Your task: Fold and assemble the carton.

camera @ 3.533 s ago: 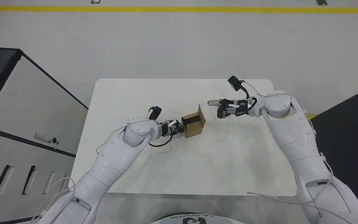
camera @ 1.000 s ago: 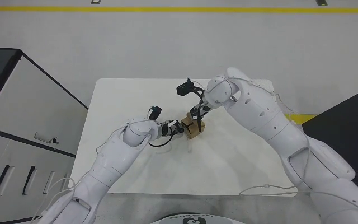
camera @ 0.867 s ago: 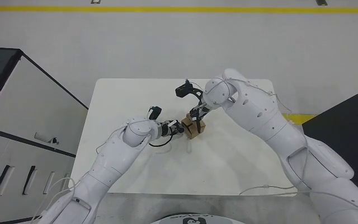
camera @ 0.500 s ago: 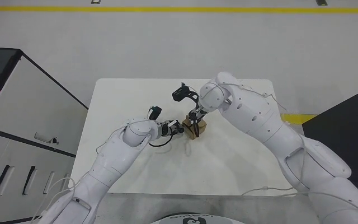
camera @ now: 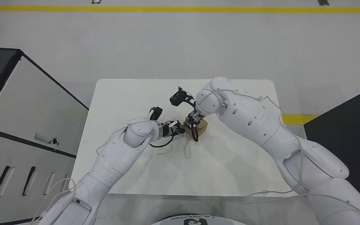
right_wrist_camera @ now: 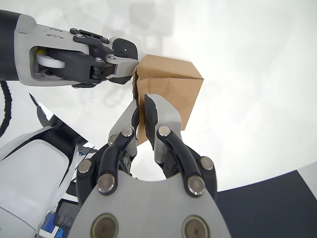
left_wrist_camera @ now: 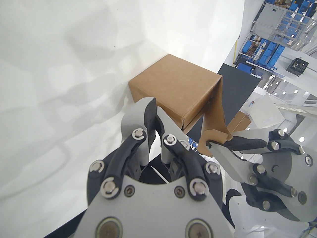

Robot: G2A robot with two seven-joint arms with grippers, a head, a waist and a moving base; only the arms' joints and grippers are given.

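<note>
White table (camera: 124, 101); yellow floor line (camera: 169, 9) (far side).

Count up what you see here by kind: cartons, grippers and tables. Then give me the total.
carton: 1
grippers: 2, the left gripper and the right gripper
table: 1
total: 4

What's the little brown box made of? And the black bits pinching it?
The carton looks like plain brown cardboard, matte: its cut edges and creased flap show it. The black pads on the right tool look rubbery, with a ribbed face, though that is only a guess.
</note>
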